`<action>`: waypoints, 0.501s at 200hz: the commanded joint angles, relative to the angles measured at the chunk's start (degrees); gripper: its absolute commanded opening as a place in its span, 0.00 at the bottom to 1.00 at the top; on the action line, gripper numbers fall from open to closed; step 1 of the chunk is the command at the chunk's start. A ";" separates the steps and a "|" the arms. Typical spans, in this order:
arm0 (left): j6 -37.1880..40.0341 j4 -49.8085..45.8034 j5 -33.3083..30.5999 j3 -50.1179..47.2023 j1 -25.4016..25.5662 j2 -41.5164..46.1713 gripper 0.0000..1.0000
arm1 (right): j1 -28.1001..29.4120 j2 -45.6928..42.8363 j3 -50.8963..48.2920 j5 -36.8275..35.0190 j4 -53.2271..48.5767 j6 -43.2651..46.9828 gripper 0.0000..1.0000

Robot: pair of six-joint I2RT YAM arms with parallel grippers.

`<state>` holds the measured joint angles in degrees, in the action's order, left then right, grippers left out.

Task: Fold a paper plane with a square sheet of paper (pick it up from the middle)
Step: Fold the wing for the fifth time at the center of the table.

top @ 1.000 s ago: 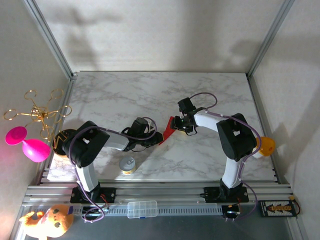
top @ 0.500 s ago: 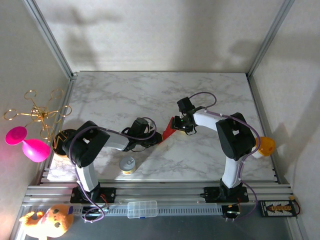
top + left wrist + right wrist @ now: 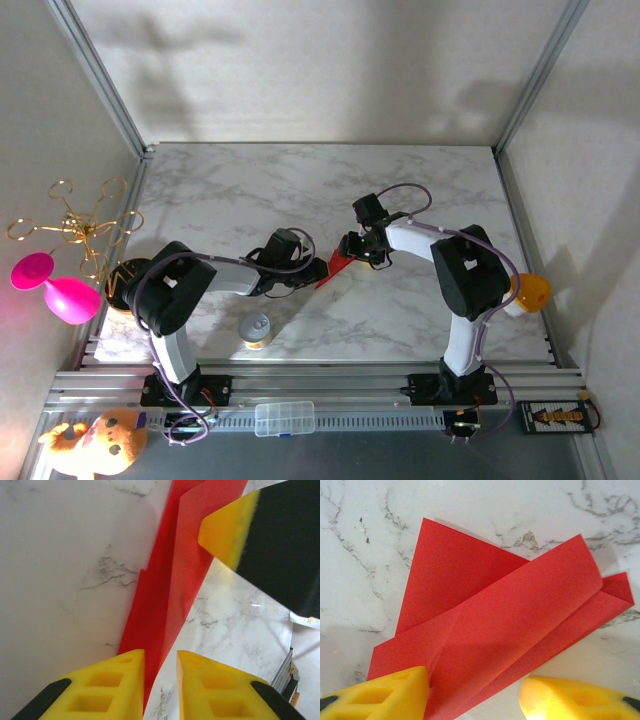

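Left gripper [image 3: 160, 685] pinches the near tip of the red paper [image 3: 175, 580] between nearly closed yellow pads; right gripper [image 3: 475, 695] is about half open at its other end, straddling the edge. Folding looks partway: long overlapping flaps, soft creases, loose edges, no tight dart yet. Thin matte sheet on glossy marble.

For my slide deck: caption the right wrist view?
Folded red paper on marble table, yellow fingers straddling its near edge.
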<state>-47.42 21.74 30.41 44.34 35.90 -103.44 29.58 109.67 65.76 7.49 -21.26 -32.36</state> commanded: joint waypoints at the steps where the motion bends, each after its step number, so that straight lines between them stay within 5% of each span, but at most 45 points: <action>1: 1.68 -0.94 0.16 2.08 -0.39 0.03 0.24 | -0.23 11.00 -4.06 -6.13 1.31 1.32 0.59; 100: 2.53 -1.92 1.40 4.53 -0.22 -4.62 0.24 | -0.12 11.80 -3.75 -6.33 0.73 0.89 0.60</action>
<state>-46.39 20.86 30.79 47.55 35.90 -107.00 29.67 110.21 66.50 7.46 -22.35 -32.36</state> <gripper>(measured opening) 0.240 0.596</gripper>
